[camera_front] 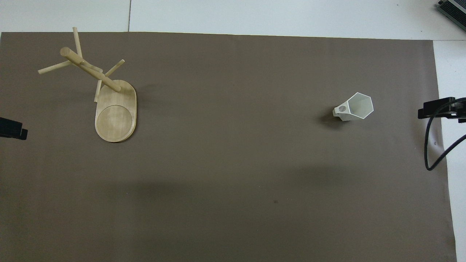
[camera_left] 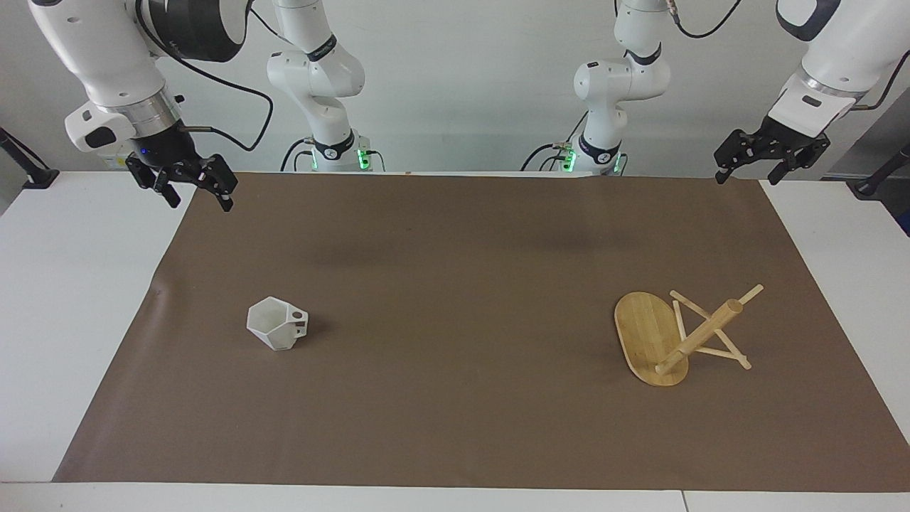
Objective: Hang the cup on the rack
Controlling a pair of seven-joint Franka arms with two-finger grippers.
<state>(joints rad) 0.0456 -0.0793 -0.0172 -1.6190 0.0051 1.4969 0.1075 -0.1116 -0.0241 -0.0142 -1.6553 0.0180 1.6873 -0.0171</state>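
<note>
1. Facing view: the cup (camera_left: 277, 331) stands upright on the brown mat (camera_left: 455, 270), toward the right arm's end of the table (camera_left: 71, 299), its handle pointing toward the middle of the mat.
2. Facing view: the rack (camera_left: 675, 340) stands toward the left arm's end, well apart from the cup. Its oval base lies flat on the mat, its post carries thin crossing pegs, and no cup hangs on them.
3. Facing view: the right gripper (camera_left: 194, 199) hangs in the air by the mat's side edge, fingers spread, holding nothing.
4. Facing view: the left gripper (camera_left: 748, 175) hangs by the mat's other side edge, fingers spread and empty.
5. Overhead view: the cup (camera_front: 355, 107) shows its hexagonal rim and hollow inside; the handle with its round hole faces the rack (camera_front: 105, 98).
6. Overhead view: the rack's post rises from the end of the base farther from the robots.
7. Overhead view: only a dark tip of each gripper shows at the picture's edges, the right gripper (camera_front: 438, 109) beside a black cable (camera_front: 431, 145), the left gripper (camera_front: 11, 128) at the other edge.
</note>
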